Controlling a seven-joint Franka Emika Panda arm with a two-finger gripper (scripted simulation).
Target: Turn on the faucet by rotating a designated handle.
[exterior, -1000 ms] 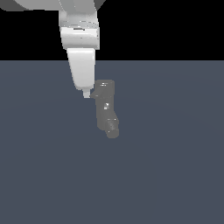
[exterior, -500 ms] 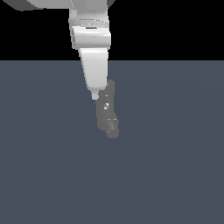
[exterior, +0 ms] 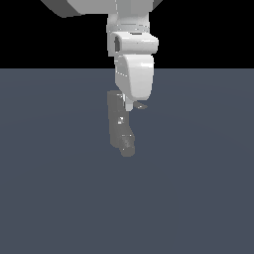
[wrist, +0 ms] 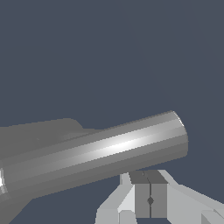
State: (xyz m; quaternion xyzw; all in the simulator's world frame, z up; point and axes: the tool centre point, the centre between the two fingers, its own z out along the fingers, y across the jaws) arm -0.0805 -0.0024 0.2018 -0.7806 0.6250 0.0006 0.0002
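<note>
The faucet is a dull-grey upright column on the dark floor, with its bent spout end low toward the viewer. My white gripper hangs in front of its upper part, fingers pressed together. The handle shows as a short grey tip sticking out on the exterior view's right of my fingertips. In the wrist view the handle is a thick shiny grey rod lying right against my shut gripper. Nothing is between the pads. The faucet body lies behind the rod.
A flat dark blue-grey floor spreads all around the faucet, under a black background. The white arm comes down from the top middle of the exterior view.
My gripper has moved toward the exterior view's right, from beside the faucet's top to in front of it. The grey handle tip now shows on the right of my fingertips.
</note>
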